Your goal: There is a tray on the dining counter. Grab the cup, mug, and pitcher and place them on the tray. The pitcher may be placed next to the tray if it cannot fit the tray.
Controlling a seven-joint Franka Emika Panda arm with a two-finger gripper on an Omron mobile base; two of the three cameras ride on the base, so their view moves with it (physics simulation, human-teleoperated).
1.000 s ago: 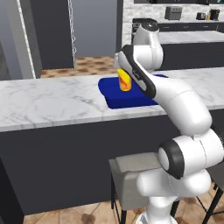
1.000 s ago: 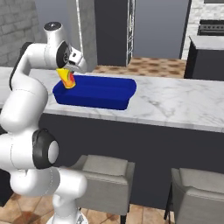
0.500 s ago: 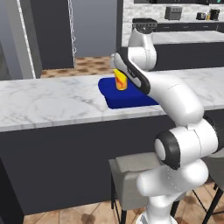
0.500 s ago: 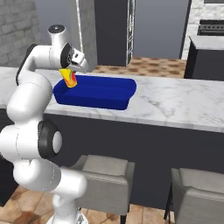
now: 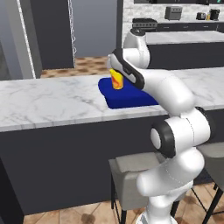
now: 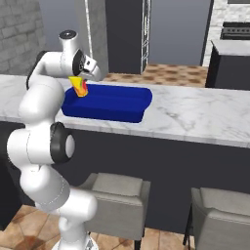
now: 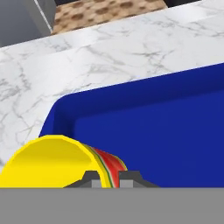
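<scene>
— Stools (image 5: 135,175) show under the dining counter (image 5: 48,98) from the left base camera, and a far worktop with small appliances behind. What else there?

— The cup (image 5: 116,80), yellow with red-orange swirls, sits in the gripper (image 5: 117,77) above the left end of the tray (image 5: 127,96). The arm covers the tray's right part.

— And from the right base camera?

— The whole tray (image 6: 114,102) lies bare: dark blue, rectangular, low rim, flat on the marble. The cup (image 6: 79,86) hangs tilted over its left end, under the gripper (image 6: 80,80). I cannot tell whether its base touches the tray. Two grey stools stand below.

— The hand camera?

— Close up, the cup (image 7: 57,162) lies across the bottom, open yellow mouth toward the lens, a red and green band by the fingertips (image 7: 91,178). The jaws are clamped on the cup. Beyond it the tray (image 7: 144,94) shows its rounded corner and raised rim, with veined marble past that.
</scene>
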